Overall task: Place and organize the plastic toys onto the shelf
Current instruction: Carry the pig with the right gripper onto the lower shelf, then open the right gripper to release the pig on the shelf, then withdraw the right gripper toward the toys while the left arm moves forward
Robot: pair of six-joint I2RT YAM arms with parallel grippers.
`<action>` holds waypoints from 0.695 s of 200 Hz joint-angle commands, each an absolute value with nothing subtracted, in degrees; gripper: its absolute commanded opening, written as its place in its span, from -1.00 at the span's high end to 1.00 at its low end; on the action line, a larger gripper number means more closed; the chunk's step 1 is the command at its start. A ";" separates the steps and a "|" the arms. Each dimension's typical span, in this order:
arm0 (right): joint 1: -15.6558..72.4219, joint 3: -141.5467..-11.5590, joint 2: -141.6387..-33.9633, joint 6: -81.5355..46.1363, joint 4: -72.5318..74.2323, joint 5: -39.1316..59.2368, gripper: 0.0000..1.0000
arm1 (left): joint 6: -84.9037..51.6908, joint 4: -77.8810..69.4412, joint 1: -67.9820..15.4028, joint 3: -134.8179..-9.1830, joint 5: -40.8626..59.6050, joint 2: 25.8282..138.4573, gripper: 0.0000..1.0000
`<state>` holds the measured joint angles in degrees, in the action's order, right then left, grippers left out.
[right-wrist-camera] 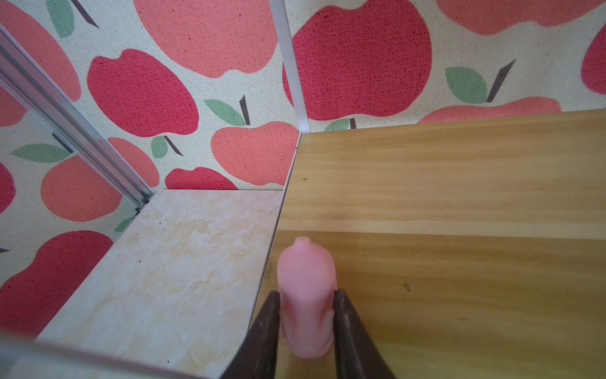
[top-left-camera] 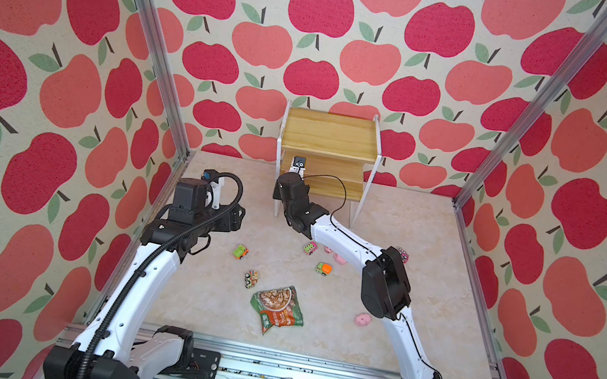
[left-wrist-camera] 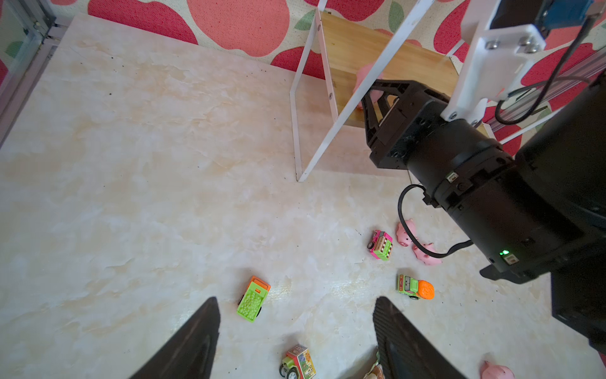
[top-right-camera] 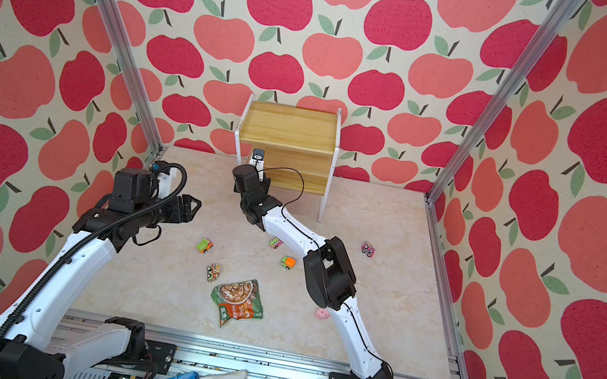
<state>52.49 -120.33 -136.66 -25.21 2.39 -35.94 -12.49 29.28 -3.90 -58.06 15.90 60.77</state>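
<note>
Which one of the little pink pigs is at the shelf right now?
The pig between the fingers of the right claw, over the shelf's lower board. The other three pigs lie out on the marble table.

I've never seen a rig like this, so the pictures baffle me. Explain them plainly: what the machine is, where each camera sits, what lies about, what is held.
Two robot arms stand at a table's edge, each ending in a two-fingered end effector. Two pictures look down on the whole scene; two come from cameras on the arms' wrists. On the table lie little toys, among them a green truck and a loose pig, plus a snack packet. A two-tier shelf stands at the back. The right end effector pinches a pink pig over the shelf's lower board. The left end effector hangs open and empty.
</note>
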 commanded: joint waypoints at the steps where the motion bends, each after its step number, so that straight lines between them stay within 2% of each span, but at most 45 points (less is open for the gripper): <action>1: 52.82 -121.73 -137.15 -25.12 1.34 -36.77 0.26 | -12.92 27.84 -3.60 -58.10 16.52 60.10 -0.52; 59: 52.99 -115.47 -129.83 -21.40 4.51 -34.50 -0.11 | -13.10 27.67 -2.47 -58.02 16.93 60.38 -0.52; 139: 53.52 -82.03 -106.52 -18.38 11.95 -26.87 -0.34 | -13.02 27.52 -2.02 -57.72 16.05 61.06 -0.53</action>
